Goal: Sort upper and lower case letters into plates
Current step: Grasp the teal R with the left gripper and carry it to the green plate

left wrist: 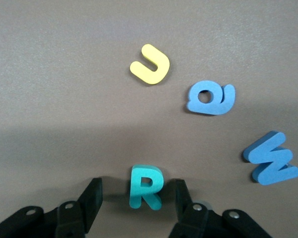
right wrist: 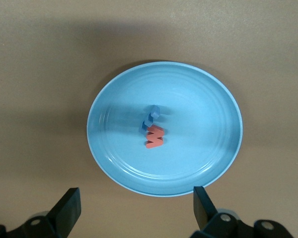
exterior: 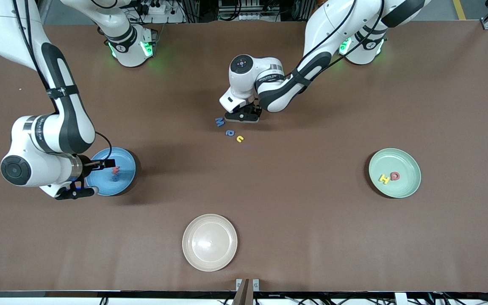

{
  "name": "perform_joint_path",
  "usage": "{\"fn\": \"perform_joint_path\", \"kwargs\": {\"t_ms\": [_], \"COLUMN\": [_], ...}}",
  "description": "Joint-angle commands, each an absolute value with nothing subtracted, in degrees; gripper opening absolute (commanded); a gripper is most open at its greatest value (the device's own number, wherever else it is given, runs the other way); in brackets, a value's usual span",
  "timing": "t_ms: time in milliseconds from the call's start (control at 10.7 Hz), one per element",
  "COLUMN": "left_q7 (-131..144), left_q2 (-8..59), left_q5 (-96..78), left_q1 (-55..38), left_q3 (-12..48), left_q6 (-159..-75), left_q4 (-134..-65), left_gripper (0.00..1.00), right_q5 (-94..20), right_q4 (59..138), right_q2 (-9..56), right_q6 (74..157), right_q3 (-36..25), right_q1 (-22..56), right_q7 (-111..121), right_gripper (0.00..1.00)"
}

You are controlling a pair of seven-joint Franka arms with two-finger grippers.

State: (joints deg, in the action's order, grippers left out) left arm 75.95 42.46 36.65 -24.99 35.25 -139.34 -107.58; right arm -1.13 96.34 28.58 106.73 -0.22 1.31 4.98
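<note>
On the light blue plate, under the wide-spread right claw, a red letter and a half-hidden small blue one are seen. Farther back on the desk, a teal R is flanked, untouched, by the left claw, whose fingers are cut off.

1. Front view: high camera facing both robot bases, covering the whole table.
2. Left wrist view: close, looking down on loose letters, shared with the front view.
3. Right wrist view: close above the light blue plate, likewise shared.
</note>
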Motion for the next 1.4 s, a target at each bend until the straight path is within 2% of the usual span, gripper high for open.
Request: {"fn": "perform_joint_path", "kwargs": {"t_ms": [0,94,187,281,375,749,1030,1311], "left_q7": [76.6,76.6,77.1,77.4,78.0,80.4,73.6,62.2], "left_q2": [43.2,43.4,43.6,43.4,43.1,38.1,33.1,33.1], "left_q5": [38.3,38.3,38.3,38.3,38.3,38.3,38.8,38.3], "left_q1": [-25.4,-25.5,-25.6,-25.2,-25.3,-22.6,-13.4,-5.0], "left_q3": [34.9,34.9,34.8,34.9,34.9,34.5,34.3,34.3], "left_q6": [-140.0,-140.0,-140.1,-140.1,-140.0,-139.1,-138.9,-138.9], "left_q4": [-106.8,-106.8,-106.8,-106.7,-106.7,-103.9,-102.0,-99.2], "left_gripper": [0.51,0.45,0.32,0.12,0.0,0.0,0.0,0.0], "right_q5": [-1.2,-1.2,-1.3,-1.7,-1.9,-2.0,-3.3,-7.8], "right_q4": [96.7,96.7,96.5,96.5,96.5,96.5,96.7,97.0], "right_q2": [27.8,27.6,27.6,27.6,27.6,27.6,27.7,27.2], "right_q6": [106.1,106.0,106.1,106.3,106.5,107.0,107.7,107.7], "right_q3": [0.2,0.2,0.3,0.6,1.1,1.6,5.4,5.4], "right_q1": [3.1,3.9,4.0,4.5,4.7,4.8,8.0,15.3], "right_q7": [0.5,-1.2,-1.5,-2.1,-3.5,-4.6,-14.9,-18.9], "right_gripper": [1.0,1.0,1.0,1.0,1.0,1.0,1.0,1.0]}}
